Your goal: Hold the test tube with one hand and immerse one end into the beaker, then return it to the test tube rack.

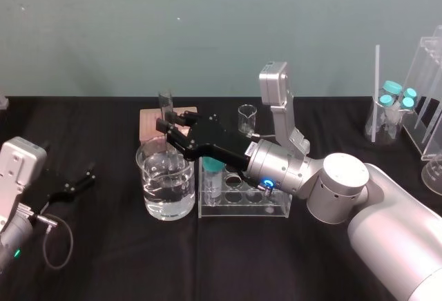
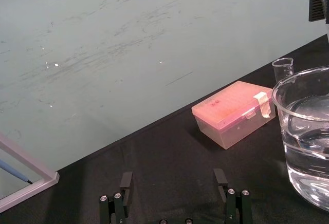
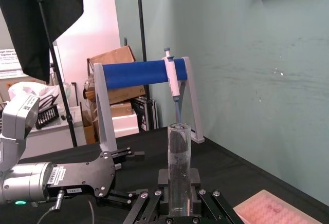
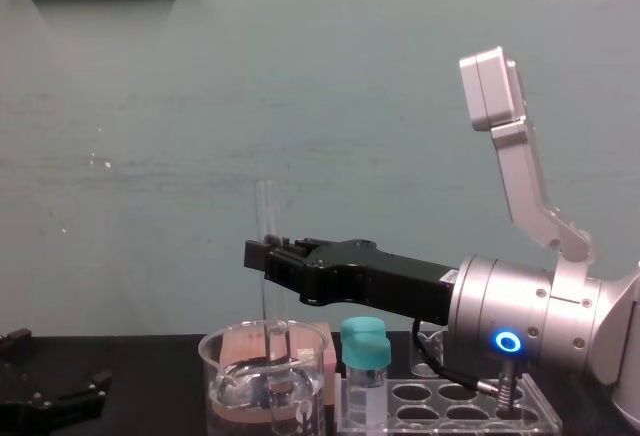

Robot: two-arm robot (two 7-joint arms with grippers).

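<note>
Black table [image 1: 103,273], teal wall [image 1: 207,25], and the right gripper [image 4: 268,256] is clamped on the test tube [image 4: 266,206], holding it upright with its bottom end dipped in the beaker [image 4: 215,376]. Test tube rack [image 4: 470,411] sits just right of the beaker with a teal-capped vial [image 4: 366,366] in it; left gripper [image 1: 83,179] rests well left of the beaker, fingers [image 2: 126,183] spread wide.

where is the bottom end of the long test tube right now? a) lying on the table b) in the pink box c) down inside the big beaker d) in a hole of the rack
c: the right gripper holds the test tube upright with its lower end below the rim of the beaker; the left gripper sits parked at the table's left.
</note>
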